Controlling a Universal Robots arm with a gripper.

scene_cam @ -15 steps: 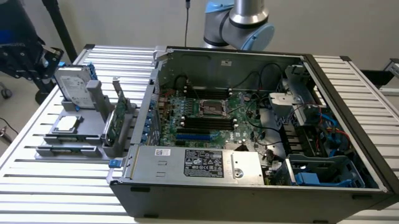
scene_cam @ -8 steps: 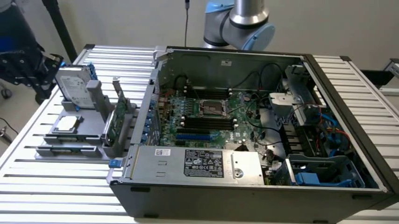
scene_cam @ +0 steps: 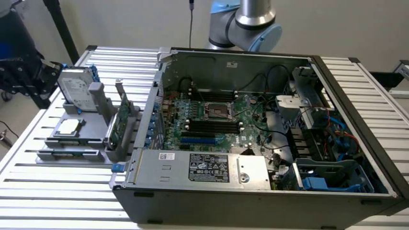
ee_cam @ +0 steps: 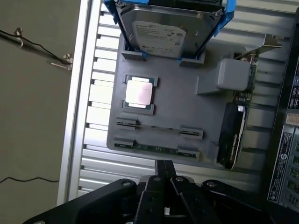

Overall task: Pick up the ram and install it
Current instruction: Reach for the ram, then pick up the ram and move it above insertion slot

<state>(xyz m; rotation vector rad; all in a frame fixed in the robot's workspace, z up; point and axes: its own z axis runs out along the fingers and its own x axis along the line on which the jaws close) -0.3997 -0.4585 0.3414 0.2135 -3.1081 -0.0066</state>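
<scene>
Wrist view: one tool (ee_cam: pixel 164 164), black, its two fingers (ee_cam: pixel 160 169) drawn together at the tips. No gap shows between them and nothing is held. It hangs over the slatted aluminium table (ee_cam: pixel 93 100), just off the edge of a grey holder tray (ee_cam: pixel 187 107).

Count on the tray:
- two rams (ee_cam: pixel 154 148)
- one square silver processor chip (ee_cam: pixel 138 92)
- one hard drive (ee_cam: pixel 156 32) in a blue bracket
- one green expansion card (ee_cam: pixel 233 135) with a metal bracket, standing on edge

Nearer ram: a thin dark green strip, seated on edge in the row of grey clips along the tray edge closest to the tool. It lies just ahead of the fingertips, near but apart, with no contact. A second row of clips runs parallel just beyond it; it carries the other ram. The processor chip sits further on, and the hard drive is at the tray's opposite end.

Exterior view: one open computer case (scene_cam: pixel 255 143) stands on the table, with the tray beside it on the exterior view's left. The rams are at the tray's near end, so they are not yet installed. The hard drive leans at the far end, and the expansion card stands on the side next to the case. Inside the case are one green motherboard (scene_cam: pixel 246 120), one processor socket (scene_cam: pixel 216 110), a bank of black memory slots (scene_cam: pixel 214 127) just near of the socket, and one silver power supply box (scene_cam: pixel 198 167) along the near wall. The arm base (scene_cam: pixel 246 24) rises behind the case's far wall.
</scene>
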